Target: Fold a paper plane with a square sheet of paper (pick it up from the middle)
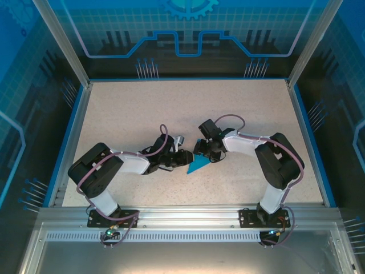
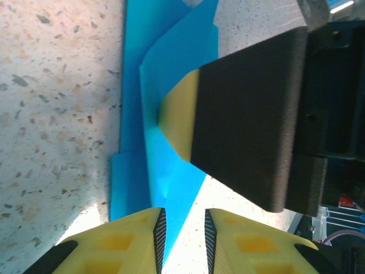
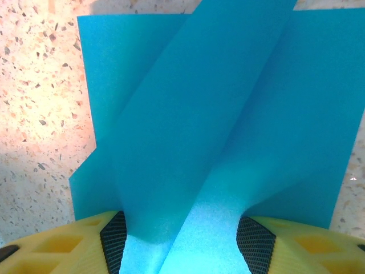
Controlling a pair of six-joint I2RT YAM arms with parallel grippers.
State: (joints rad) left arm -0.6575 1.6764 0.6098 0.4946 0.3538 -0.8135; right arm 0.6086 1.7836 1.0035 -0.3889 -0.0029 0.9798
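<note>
Speckled surface (image 1: 171, 108), both arms bolted along its 6 o'clock edge. From 8 o'clock the left arm (image 1: 108, 168), from 4 o'clock the right arm (image 1: 276, 160), bent inward to meet just toward 6 o'clock of the middle, presumably so both can work one crease at once. There, flat on the surface, the plane (image 1: 199, 165): teal, part-folded, a pointed wedge from above. Up close in the right wrist view, layered flaps with a raised ridge running from 6 toward 12 o'clock, probably stood up that way to sharpen the centre fold.

At the plane's 1 o'clock in the top view, the right tool (image 3: 179, 242): spread fairly wide, straddling that ridge, paper filling the gap between the pads (image 3: 114, 240); touching, yet no firm pinch to be made out. In the left wrist view, one yellow-tipped finger of it pressed onto the paper, seemingly pinning it.

At the plane's 9 o'clock, the left tool (image 2: 185, 234): nearly pressed together but parted by a slim gap showing bare surface, the paper's edge lying in beside the 9 o'clock pad, not clearly gripped.
</note>
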